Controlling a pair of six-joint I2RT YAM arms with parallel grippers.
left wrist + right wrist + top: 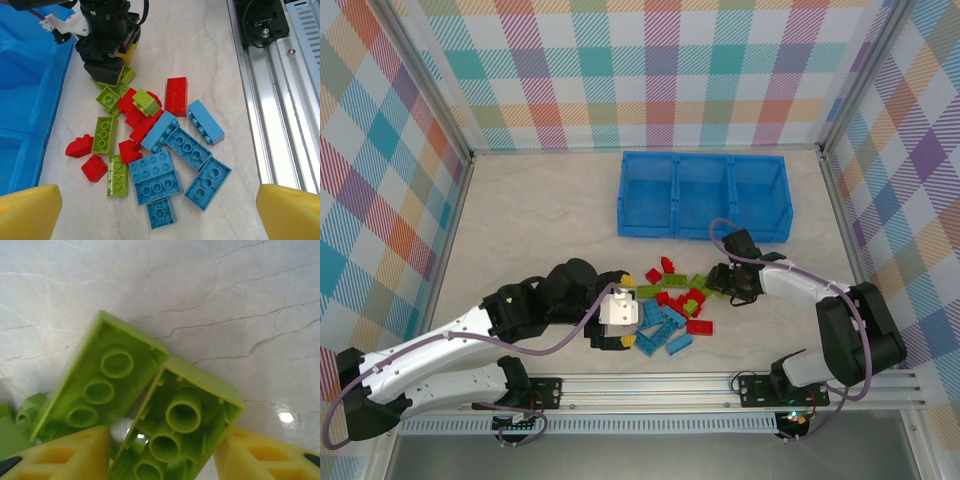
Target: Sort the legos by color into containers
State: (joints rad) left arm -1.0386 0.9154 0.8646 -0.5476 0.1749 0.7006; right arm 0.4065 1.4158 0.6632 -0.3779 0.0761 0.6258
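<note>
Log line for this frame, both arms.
left gripper: open, at brick pile | right gripper: closing on lime green brick | blue bin: empty

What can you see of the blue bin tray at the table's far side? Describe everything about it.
The blue bin tray is one bright, plastic-looking rectangle, split by two dividers into three oblong open-topped compartments in a row. It sits upright on the pale table, toward the far side and right of centre, with a long side facing the near edge. No bricks show inside it. The legos lie on the table's near half, apart from it; only the table appears to touch it.
</note>
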